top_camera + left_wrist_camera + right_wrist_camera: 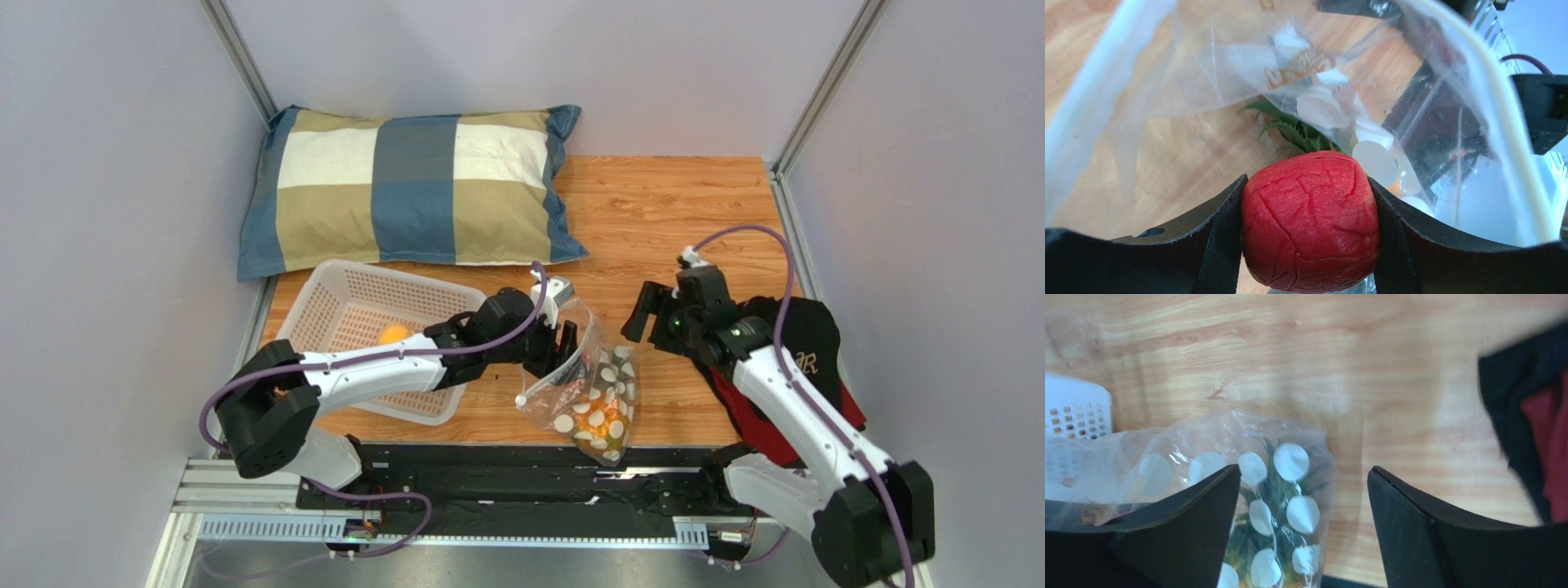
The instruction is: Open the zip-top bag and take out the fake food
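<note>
Left gripper (1310, 184) is my working pincer now. Its jaws are partly closed and they press on both sides of the red berry (1310, 223), so I judge the berry is firmly held. This gripper is inside the mouth of the zip-top bag (593, 395); in the left wrist view the clear plastic stands around it on both sides.

The bag lies on the table (687, 208), between the two arms and close to the near edge. Its open end is at the left gripper, and its long axis runs from there toward the near right, where the other pieces sit. I can see the green leafy sprig (1290, 130) just ahead of the berry, deeper in the bag.

So the way out is backward along this axis — toward the far left. The white basket (321, 306) is on that same side, with one yellow-orange fruit (393, 333) already in it.

Right gripper (1303, 471) is wide open and holds nothing. It hangs over the table to the right of the bag, not touching it. Nothing pins the bag down, so I think it could drag along when I pull the berry — I would go slowly.
</note>
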`<action>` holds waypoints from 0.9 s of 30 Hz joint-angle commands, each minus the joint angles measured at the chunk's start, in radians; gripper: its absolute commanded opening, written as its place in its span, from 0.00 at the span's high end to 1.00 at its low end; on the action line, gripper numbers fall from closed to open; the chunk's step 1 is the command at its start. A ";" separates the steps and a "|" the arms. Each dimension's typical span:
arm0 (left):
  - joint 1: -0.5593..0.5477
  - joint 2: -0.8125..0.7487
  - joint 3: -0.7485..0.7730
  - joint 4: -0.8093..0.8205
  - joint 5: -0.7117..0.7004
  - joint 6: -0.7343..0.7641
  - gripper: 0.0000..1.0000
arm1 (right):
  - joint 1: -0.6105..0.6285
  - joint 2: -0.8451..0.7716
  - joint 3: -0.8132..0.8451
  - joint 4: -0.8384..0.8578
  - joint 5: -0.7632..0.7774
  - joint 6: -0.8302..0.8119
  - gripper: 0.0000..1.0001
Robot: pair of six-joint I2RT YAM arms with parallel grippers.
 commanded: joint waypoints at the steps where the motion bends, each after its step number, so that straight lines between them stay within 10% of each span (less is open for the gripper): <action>1: 0.005 -0.047 -0.004 -0.059 0.054 -0.019 1.00 | -0.047 -0.139 -0.193 0.071 -0.144 0.143 0.11; 11: 0.010 -0.082 -0.024 -0.060 0.081 -0.005 1.00 | -0.050 0.069 -0.291 0.418 -0.336 0.217 0.22; 18: 0.017 -0.110 -0.015 -0.167 0.075 0.003 1.00 | -0.055 0.128 -0.315 0.568 -0.327 0.275 1.00; 27: 0.026 -0.443 -0.124 -0.403 -0.078 -0.042 1.00 | -0.116 0.204 -0.193 0.385 -0.135 0.113 1.00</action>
